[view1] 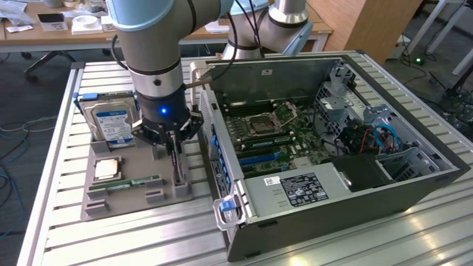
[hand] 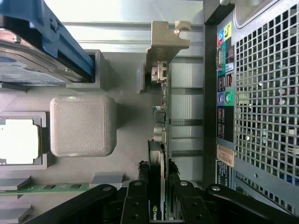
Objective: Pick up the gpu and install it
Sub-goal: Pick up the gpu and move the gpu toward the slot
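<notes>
A ribbed metal tabletop point(view1: 148, 238) carries a grey holder tray point(view1: 126, 208) and, at its 3 o'clock in the exterior view, an open computer case point(view1: 414, 183). A cluttered desk point(view1: 44, 33) stands at 12 o'clock behind. The tray holds a hard drive point(view1: 111, 122), a processor point(view1: 107, 166) and a RAM stick point(view1: 126, 183). The gpu point(view1: 177, 169) stands on edge in the tray's slot nearest the case. The end effector point(view1: 174, 152) is directly above it, narrowed onto the card's top edge, one finger point(hand: 138, 198) on each face of the gpu point(hand: 161, 116).
</notes>
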Controlling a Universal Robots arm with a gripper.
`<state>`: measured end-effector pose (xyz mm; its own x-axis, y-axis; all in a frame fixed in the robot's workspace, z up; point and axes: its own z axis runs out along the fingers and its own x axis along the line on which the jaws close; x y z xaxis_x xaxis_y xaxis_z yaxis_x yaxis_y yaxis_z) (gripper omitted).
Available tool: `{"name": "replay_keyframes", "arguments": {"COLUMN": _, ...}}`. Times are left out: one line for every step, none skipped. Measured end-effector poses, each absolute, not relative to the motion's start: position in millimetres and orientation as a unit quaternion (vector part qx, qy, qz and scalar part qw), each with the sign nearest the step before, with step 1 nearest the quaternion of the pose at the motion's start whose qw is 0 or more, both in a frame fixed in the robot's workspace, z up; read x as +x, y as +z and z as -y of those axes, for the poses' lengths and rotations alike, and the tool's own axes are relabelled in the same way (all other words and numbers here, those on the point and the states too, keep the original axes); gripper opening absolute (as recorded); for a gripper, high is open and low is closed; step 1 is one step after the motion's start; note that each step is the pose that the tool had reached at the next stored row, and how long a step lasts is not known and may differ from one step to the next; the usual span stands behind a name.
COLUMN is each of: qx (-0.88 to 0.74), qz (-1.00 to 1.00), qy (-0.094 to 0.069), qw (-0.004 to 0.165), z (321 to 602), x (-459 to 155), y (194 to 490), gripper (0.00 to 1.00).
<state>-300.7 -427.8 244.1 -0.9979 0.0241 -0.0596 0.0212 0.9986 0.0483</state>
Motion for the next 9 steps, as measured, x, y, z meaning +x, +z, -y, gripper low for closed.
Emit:
{"name": "replay_keyframes", "arguments": {"qx": 0.011, "qz": -0.999, "qy": 0.024, "qw": 0.03, "z": 427.8, "x": -300.7, "y": 246.7, "gripper": 0.26}}
{"name": "replay_keyframes", "arguments": {"qx": 0.011, "qz": -0.999, "qy": 0.024, "qw": 0.03, "z": 427.8, "x": -300.7, "y": 249.4, "gripper": 0.26}}
{"name": "replay_keyframes", "arguments": {"qx": 0.011, "qz": -0.999, "qy": 0.024, "qw": 0.03, "z": 427.7, "x": -300.7, "y": 252.4, "gripper": 0.26}}
{"name": "replay_keyframes", "arguments": {"qx": 0.011, "qz": -0.999, "qy": 0.024, "qw": 0.03, "z": 427.7, "x": -300.8, "y": 255.7, "gripper": 0.26}}
{"name": "replay_keyframes", "arguments": {"qx": 0.011, "qz": -0.999, "qy": 0.024, "qw": 0.03, "z": 427.7, "x": -300.8, "y": 259.2, "gripper": 0.26}}
{"name": "replay_keyframes", "arguments": {"qx": 0.011, "qz": -0.999, "qy": 0.024, "qw": 0.03, "z": 427.7, "x": -300.8, "y": 262.6, "gripper": 0.26}}
{"name": "replay_keyframes", "arguments": {"qx": 0.011, "qz": -0.999, "qy": 0.024, "qw": 0.03, "z": 427.7, "x": -300.8, "y": 265.9, "gripper": 0.26}}
{"name": "replay_keyframes", "arguments": {"qx": 0.011, "qz": -0.999, "qy": 0.024, "qw": 0.03, "z": 427.7, "x": -300.8, "y": 269.3, "gripper": 0.26}}
{"name": "replay_keyframes", "arguments": {"qx": 0.011, "qz": -0.999, "qy": 0.024, "qw": 0.03, "z": 427.7, "x": -300.8, "y": 272.9, "gripper": 0.26}}
